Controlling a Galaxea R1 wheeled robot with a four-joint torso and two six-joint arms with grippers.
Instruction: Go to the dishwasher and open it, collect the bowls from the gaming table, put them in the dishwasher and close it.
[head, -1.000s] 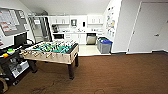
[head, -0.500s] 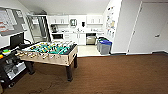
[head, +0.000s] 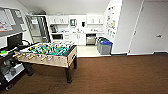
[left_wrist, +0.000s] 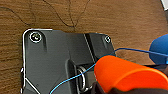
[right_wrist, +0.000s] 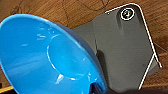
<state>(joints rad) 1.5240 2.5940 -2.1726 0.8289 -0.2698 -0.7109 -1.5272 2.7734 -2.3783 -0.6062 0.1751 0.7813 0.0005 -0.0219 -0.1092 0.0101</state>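
Carrying: one blue bowl (right_wrist: 50, 57) fills my right wrist view, one orange bowl (left_wrist: 127, 73) my left, both over wood floor.
Pincers: I cannot tell how far either is open, or its exact hold.
Handling: I judge the plastic light, stiff, slick; the rim is the place to pinch.
Dishwasher (head: 91, 39): steel front under the counter, well beyond the football table (head: 47, 53).
Beside dishwasher: bins (head: 104, 46).

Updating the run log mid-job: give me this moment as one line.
phase: driving | ahead: kitchen, dishwasher | left: foosball table | left arm: orange bowl | right arm: blue bowl
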